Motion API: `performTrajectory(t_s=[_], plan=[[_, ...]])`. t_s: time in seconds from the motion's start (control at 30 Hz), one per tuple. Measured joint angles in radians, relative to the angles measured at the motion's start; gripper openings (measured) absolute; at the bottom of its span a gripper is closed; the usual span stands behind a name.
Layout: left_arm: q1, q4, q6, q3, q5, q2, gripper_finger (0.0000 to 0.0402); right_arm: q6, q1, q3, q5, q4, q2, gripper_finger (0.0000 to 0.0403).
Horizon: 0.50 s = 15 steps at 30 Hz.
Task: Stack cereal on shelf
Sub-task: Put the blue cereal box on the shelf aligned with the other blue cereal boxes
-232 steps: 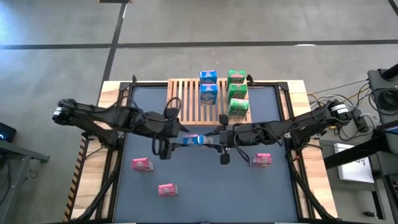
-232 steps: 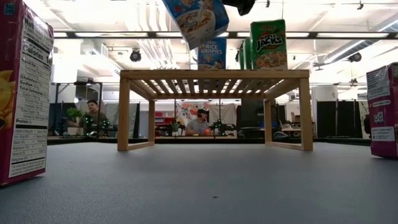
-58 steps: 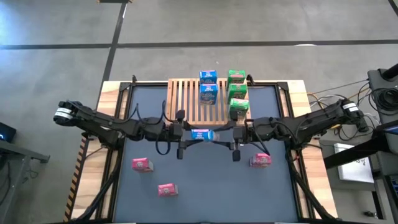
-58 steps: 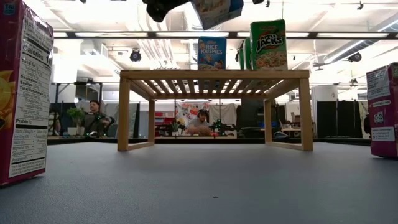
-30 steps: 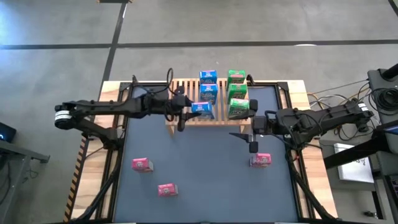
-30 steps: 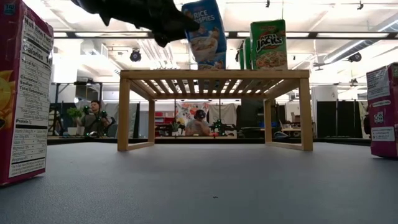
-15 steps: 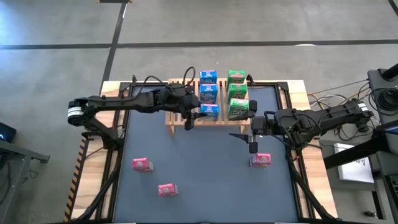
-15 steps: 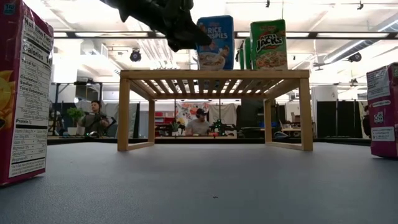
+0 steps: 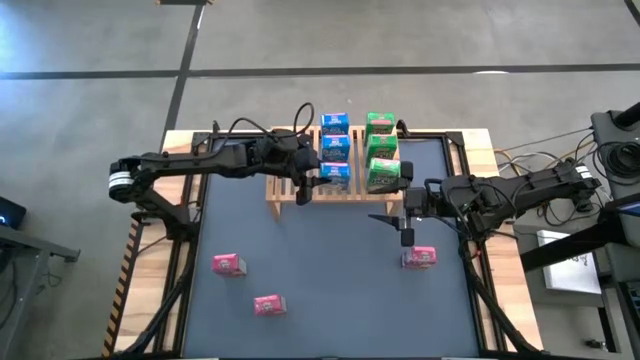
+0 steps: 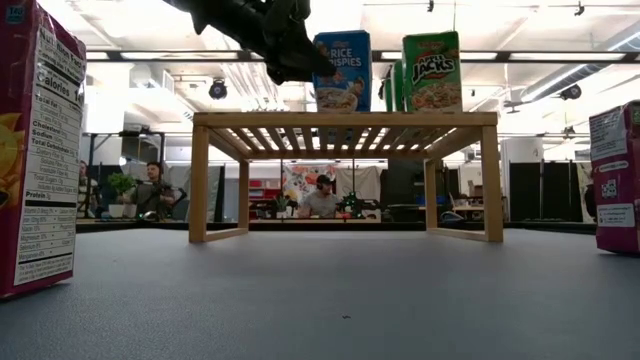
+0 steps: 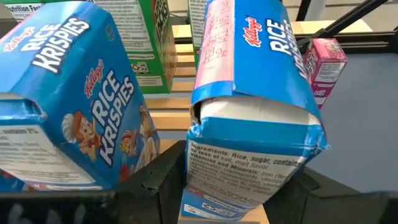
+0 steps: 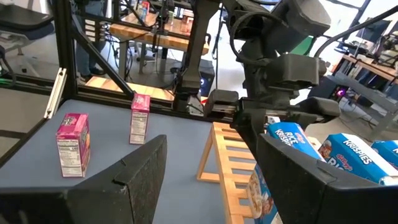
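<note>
Five boxes are stood on the shelf point(image 9: 290, 160). A sixth, the blue box point(image 9: 335, 177), is clamped by the left gripper point(image 9: 322, 180) at the shelf's front edge beside the green boxes point(image 9: 381, 150). Three pink boxes point(image 9: 229, 264) remain off the shelf, on the table point(image 9: 330, 290); above one hangs the right gripper point(image 9: 398, 222), fingers apart and empty.

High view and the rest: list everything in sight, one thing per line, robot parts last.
Blue cereal boxes: three, blue, in a row on the rack; the nearest is in the left hand.
Green cereal boxes: three, green, in a row beside the blue.
Pink cereal boxes: three, pink, on the dark table.
Rack: one, light wood, at the table's far edge.
Table: one, dark.
People: two, seated far behind.
Left hand: gripping the nearest blue box.
Right hand: open, above a pink box.
</note>
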Motion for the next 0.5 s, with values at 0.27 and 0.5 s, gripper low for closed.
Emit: performTrajectory(t_s=[0.27,0.5], plan=[[0.000,-0.006,-0.018,0.000,-0.002,0.000,0.0165,0.000,0.000,0.000,0.000,0.002,0.000,0.0238],[0.000,-0.014,-0.037,-0.002,-0.004,0.002,0.0216,0.007,0.000,0.000,0.000,0.002,0.000,0.0238]])
